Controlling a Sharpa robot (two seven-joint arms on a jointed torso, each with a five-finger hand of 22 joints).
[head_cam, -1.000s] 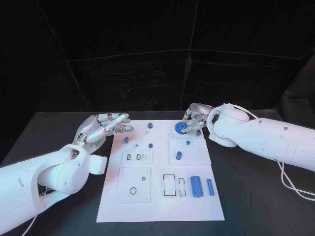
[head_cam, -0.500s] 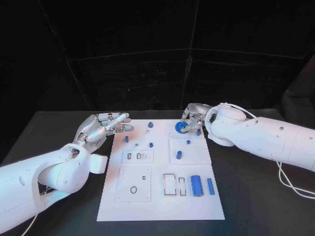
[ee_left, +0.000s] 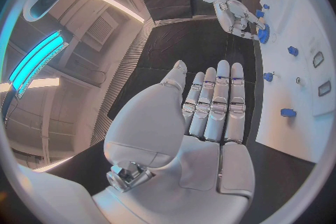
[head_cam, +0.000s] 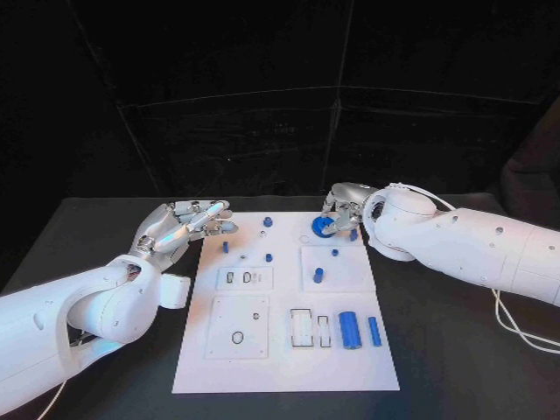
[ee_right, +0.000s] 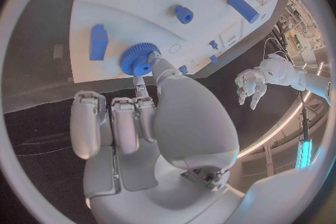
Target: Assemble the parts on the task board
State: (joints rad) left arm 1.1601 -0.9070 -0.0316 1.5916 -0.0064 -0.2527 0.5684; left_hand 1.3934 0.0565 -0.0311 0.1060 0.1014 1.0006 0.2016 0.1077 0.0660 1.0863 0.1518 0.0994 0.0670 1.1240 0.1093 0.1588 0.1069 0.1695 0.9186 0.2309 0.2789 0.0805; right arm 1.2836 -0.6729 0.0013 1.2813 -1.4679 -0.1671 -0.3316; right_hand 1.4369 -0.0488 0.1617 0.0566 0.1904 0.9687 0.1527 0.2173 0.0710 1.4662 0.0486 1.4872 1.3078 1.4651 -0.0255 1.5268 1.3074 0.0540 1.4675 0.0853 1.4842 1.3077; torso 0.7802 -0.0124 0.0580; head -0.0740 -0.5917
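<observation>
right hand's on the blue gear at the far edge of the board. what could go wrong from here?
1. The right hand touches the blue toothed gear with few fingertips; it may slip or tilt.
2. The gear sits near the far edge of the white task board; a push could slide it onto the black table.
3. A small blue peg stands close by and could get knocked.

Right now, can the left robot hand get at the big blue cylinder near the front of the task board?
Probably yes. The left robot hand hovers open beside the task board, holding nothing, and the big blue cylinder lies uncovered. The right robot hand is busy far off at the blue gear.
</observation>
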